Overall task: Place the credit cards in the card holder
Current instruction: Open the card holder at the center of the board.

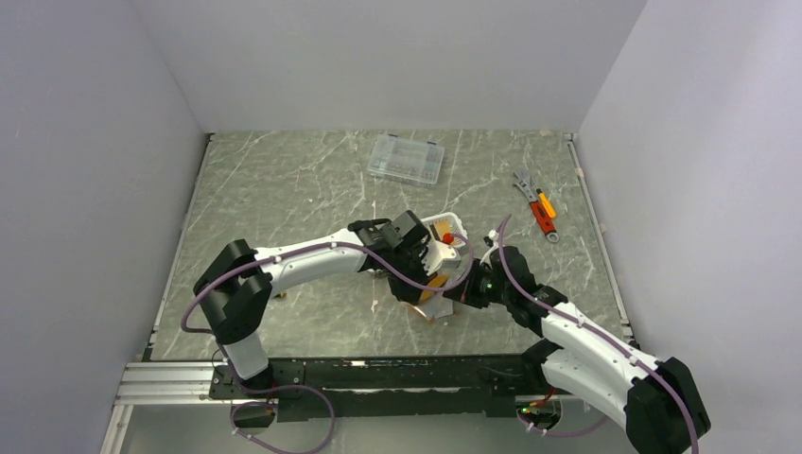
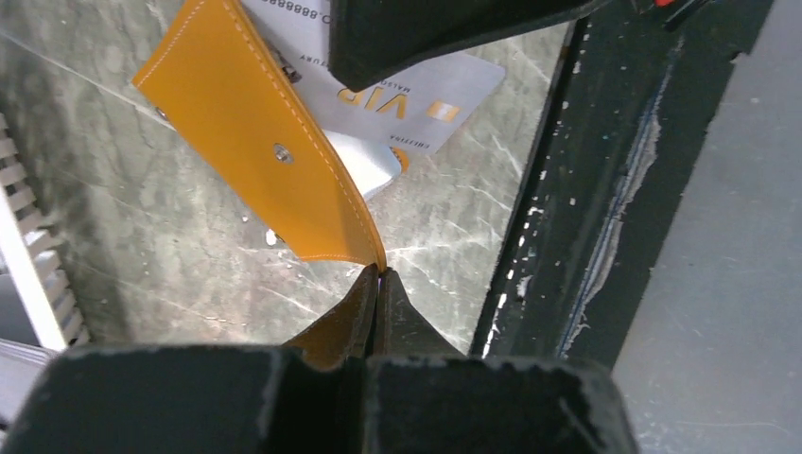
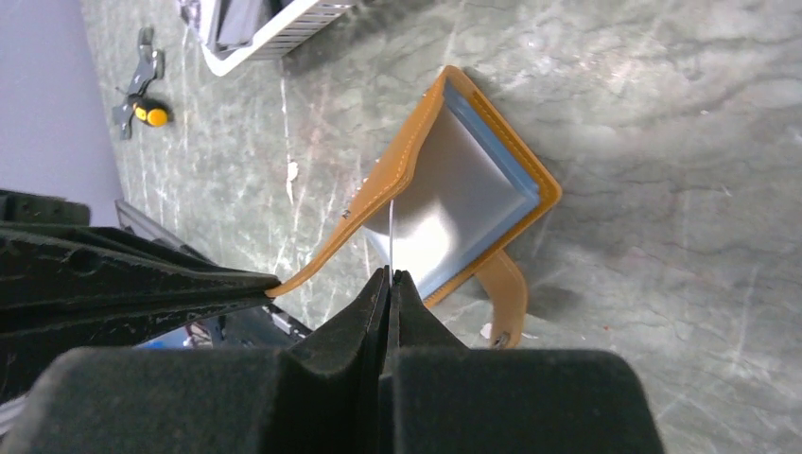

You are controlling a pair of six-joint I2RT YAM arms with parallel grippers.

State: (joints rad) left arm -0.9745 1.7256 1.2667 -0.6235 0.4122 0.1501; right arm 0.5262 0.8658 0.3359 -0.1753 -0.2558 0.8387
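The orange card holder [image 1: 433, 284] lies open on the table between both grippers. My left gripper [image 2: 381, 274] is shut on the edge of its orange flap [image 2: 246, 123], which carries a snap button. My right gripper [image 3: 390, 274] is shut on a grey-white credit card [image 2: 426, 90] marked VIP. That card shows edge-on [image 3: 389, 236] in the right wrist view, its far end at the mouth of the open card holder [image 3: 378, 180]. A grey pocket and a pale blue layer [image 3: 492, 142] show inside. Other cards are not in view.
A white slotted basket [image 1: 446, 230] stands just behind the grippers. A clear compartment box [image 1: 407, 158] sits at the back middle. A wrench and an orange-handled tool [image 1: 537, 210] lie at the right. The black rail [image 2: 567, 236] runs along the near edge.
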